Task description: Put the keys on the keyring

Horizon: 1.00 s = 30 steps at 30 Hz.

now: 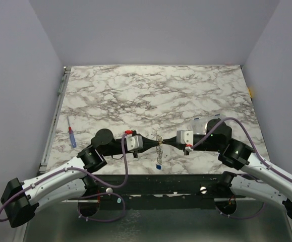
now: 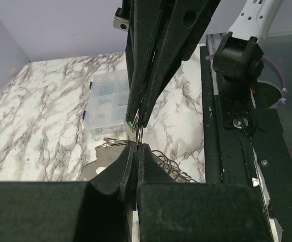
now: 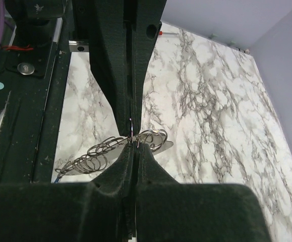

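silvery keyring [image 1: 159,145] held over near-centre table [image 1: 135,96], clamped between shut jaws of left gripper [image 1: 152,142] and right gripper [image 1: 166,141]; likely needed steady opposed tension, no twisting, with blue key [image 1: 159,165] hanging below.

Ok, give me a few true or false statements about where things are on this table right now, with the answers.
1. The left gripper and the right gripper are both shut. True.
2. The keyring lies untouched at the far edge of the table. False: it is pinched between the two grippers' tips, close to the near edge.
3. The screwdriver lies on the right side. False: it lies near the left edge.
4. The clear plastic box sits beside the right arm. True.
5. A blue key sits nearer the arms' bases than the keyring. True.
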Tool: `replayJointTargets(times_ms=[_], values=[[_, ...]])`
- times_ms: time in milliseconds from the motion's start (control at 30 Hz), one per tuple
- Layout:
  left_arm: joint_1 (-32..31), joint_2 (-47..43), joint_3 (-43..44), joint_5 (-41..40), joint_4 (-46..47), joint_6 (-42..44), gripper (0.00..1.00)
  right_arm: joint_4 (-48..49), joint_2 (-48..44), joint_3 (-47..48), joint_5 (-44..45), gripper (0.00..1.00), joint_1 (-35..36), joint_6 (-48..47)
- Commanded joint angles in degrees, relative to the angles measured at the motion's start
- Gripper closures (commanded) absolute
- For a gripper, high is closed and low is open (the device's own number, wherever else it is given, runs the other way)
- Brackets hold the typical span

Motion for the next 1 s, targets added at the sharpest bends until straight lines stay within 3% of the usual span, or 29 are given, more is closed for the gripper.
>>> replayJointTargets(times_ms=[0,967], values=[[0.85,1.1,0.51,-0.79,2.94,-2.33,1.0,0.59,-1.11,0.52,0.37,0.99,1.61,-3.01],[4.07,0.71,-0.1,5.11,7.59,-6.17,1.0,-1.6,0.26,-0.09,3.75,0.99,3.89,-7.14]])
